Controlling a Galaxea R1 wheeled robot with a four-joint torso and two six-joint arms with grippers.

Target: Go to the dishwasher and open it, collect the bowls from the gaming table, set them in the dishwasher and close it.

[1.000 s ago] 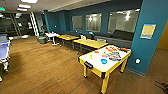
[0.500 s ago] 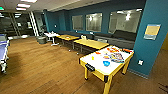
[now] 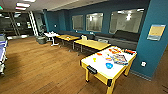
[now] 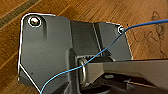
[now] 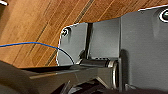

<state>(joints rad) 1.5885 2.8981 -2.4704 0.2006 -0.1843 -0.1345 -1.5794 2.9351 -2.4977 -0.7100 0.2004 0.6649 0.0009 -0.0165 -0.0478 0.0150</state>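
The gaming table [image 3: 100, 65], cream on top with yellow wood edges and legs, stands at the right of the head view by a teal wall. A blue bowl [image 3: 109, 65] sits near its middle. A small yellow bowl [image 3: 94, 59] and an orange one [image 3: 99, 53] lie closer to its left side. Beside them is a flat multicoloured game board [image 3: 120, 59], with more small bright items behind it. The dishwasher is out of view. Both wrist views look past dark robot parts onto the wood floor [image 4: 150, 30].
Two plain yellow-wood tables [image 3: 92, 44] [image 3: 67, 37] line up behind the gaming table, then a white table [image 3: 51, 35]. A dark bench [image 3: 125, 37] runs under the windows. A blue table's edge [image 3: 2, 47] is at far left. Open wood floor [image 3: 45, 67] spreads between.
The whole head view has shifted a little, and the gaming table appears slightly nearer; the camera has moved. Nothing on the table has changed place.
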